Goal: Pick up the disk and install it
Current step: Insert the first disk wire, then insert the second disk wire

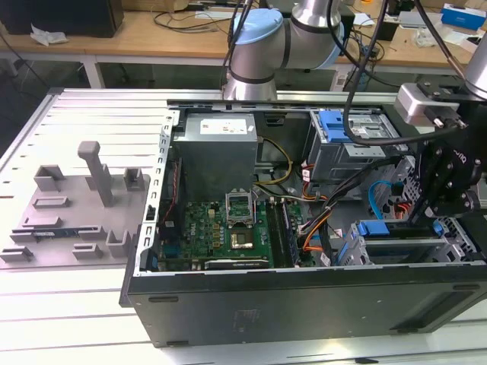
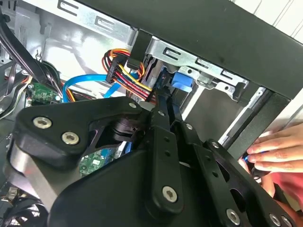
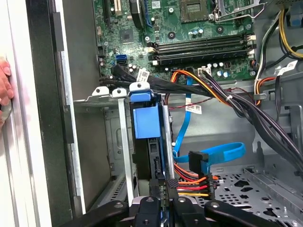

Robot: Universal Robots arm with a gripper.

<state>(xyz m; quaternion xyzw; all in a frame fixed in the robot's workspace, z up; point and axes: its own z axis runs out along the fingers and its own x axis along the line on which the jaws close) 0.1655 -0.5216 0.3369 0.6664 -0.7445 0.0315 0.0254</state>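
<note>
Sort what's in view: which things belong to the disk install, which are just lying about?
Job: disk, standing in the drive cage; pincer closed on its edge.
Lying about: power supply, motherboard, grey fixture plate beside the case, a person's hands beyond the case.

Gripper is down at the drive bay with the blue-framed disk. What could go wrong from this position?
1. The bundle of red, orange and yellow power cables lies right beside the blue-framed black disk in its metal drive bay; it may snag on the gripper.
2. A person's hands are beyond the black computer case edge; reaching in close to the gripper would be a pinch hazard.
3. The flat blue data cable loops nearby and might catch.
</note>
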